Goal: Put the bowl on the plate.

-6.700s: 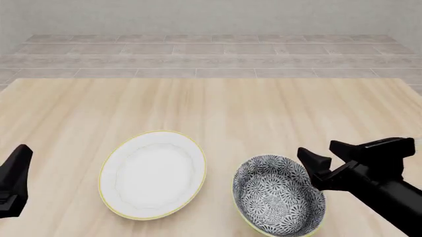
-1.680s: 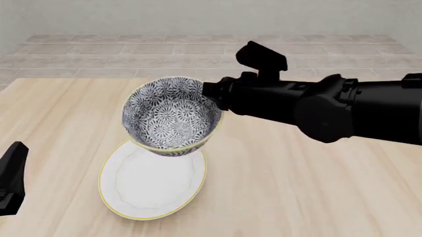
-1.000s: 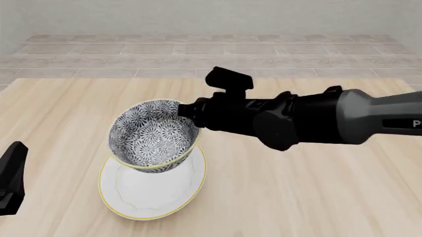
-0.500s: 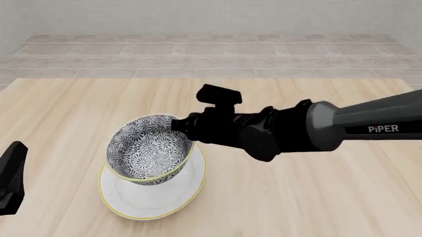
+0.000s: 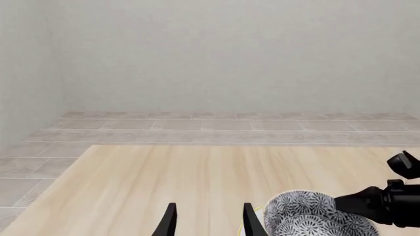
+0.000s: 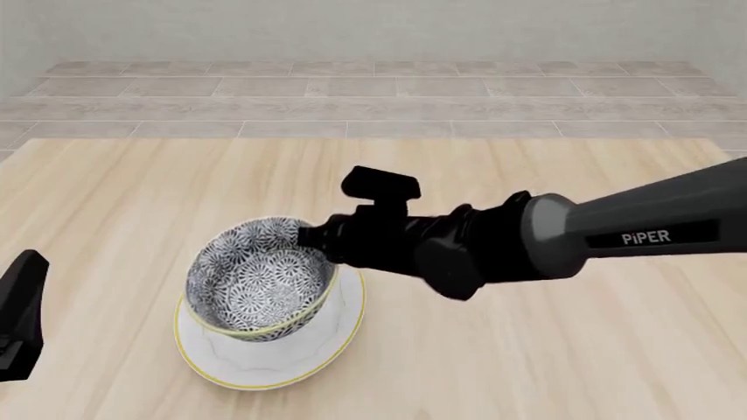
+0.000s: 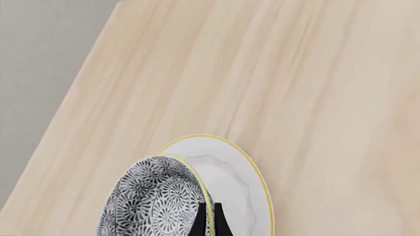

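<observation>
The bowl (image 6: 259, 282), dark grey-and-white floral with a thin yellow rim, sits low over the white plate (image 6: 341, 337) at the table's front left, tilted slightly. My right gripper (image 6: 313, 236) is shut on the bowl's right rim. In the right wrist view its fingertips (image 7: 199, 222) pinch that rim, with the bowl (image 7: 154, 204) on one side and the plate (image 7: 244, 184) beneath. Whether the bowl's base touches the plate I cannot tell. My left gripper (image 5: 208, 223) is open and holds nothing, well to the left of the bowl (image 5: 308, 220); it shows at the front view's left edge (image 6: 21, 311).
The right arm (image 6: 561, 245) reaches across the table (image 6: 526, 350) from the right, above the wood. A tiled floor and a grey wall lie beyond the table's far edge.
The right gripper has carried the bowl from the table's right, over the plate and down onto or just above it. The left arm has not moved.
</observation>
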Controlling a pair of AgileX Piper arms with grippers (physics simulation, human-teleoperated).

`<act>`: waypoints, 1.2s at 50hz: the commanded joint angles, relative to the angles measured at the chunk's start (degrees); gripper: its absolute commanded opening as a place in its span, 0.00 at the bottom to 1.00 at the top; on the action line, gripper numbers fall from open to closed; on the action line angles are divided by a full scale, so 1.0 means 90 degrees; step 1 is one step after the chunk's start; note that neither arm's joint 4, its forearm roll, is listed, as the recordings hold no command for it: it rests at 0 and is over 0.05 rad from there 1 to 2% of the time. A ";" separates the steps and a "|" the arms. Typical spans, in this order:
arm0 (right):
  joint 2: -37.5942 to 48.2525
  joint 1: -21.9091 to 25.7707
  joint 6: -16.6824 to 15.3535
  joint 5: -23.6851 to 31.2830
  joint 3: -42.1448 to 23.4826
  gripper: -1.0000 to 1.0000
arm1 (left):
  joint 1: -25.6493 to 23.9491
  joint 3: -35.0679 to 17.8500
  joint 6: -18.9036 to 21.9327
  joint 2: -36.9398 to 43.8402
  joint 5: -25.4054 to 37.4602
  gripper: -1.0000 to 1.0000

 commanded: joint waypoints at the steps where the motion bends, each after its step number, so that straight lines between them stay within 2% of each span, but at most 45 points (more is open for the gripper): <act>1: 0.0111 0.0050 0.0082 -0.0153 -0.0001 0.00 | -0.0010 0.0000 0.0000 0.0000 -0.0005 1.00; 60: 0.0540 0.0053 0.0008 -0.0300 0.0027 0.00 | -0.0043 0.0000 0.0041 0.0000 0.0006 1.00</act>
